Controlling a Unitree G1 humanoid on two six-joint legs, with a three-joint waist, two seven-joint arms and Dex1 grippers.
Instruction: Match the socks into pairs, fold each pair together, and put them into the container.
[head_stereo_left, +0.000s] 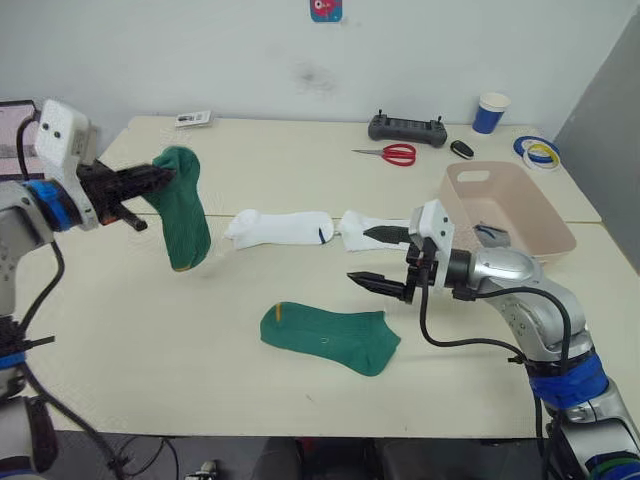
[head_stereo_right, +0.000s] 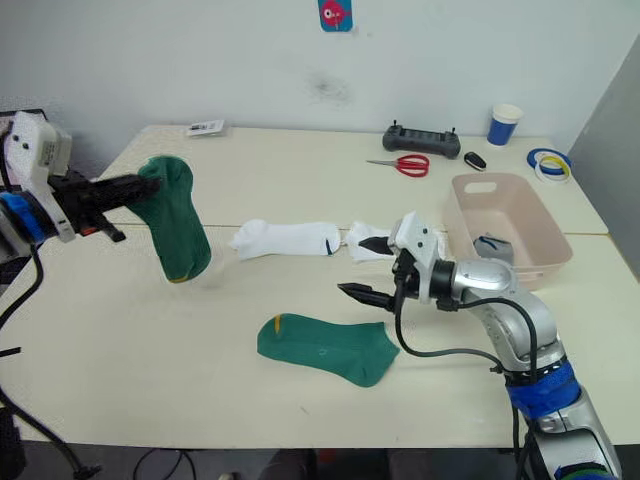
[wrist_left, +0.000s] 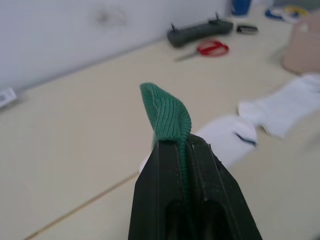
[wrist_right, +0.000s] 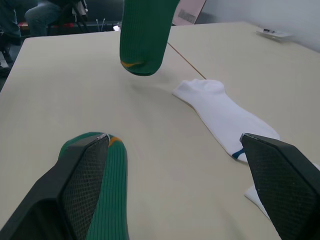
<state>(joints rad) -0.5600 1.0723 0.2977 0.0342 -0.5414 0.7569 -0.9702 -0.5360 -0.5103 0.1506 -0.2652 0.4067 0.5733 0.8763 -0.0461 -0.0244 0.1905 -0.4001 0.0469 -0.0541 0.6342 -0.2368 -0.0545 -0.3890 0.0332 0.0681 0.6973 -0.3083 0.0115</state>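
My left gripper (head_stereo_left: 163, 179) is shut on the cuff of a dark green sock (head_stereo_left: 186, 212), which hangs free above the table's left side; the pinched cuff (wrist_left: 167, 114) rises from between the fingers. The other dark green sock (head_stereo_left: 330, 338) lies flat near the front middle. Two white socks (head_stereo_left: 281, 227) (head_stereo_left: 362, 226) lie end to end in the middle. My right gripper (head_stereo_left: 360, 255) hovers open, between the nearer white sock and the flat green sock (wrist_right: 107, 200). The pink container (head_stereo_left: 470, 195) stands to its right, with something grey and blue (head_stereo_left: 490, 233) inside.
Along the back edge are a black controller (head_stereo_left: 406, 128), red scissors (head_stereo_left: 398, 154), a small black object (head_stereo_left: 461, 149), a blue paper cup (head_stereo_left: 491, 112) and tape rolls (head_stereo_left: 540, 152). A small card (head_stereo_left: 193, 118) lies at the back left.
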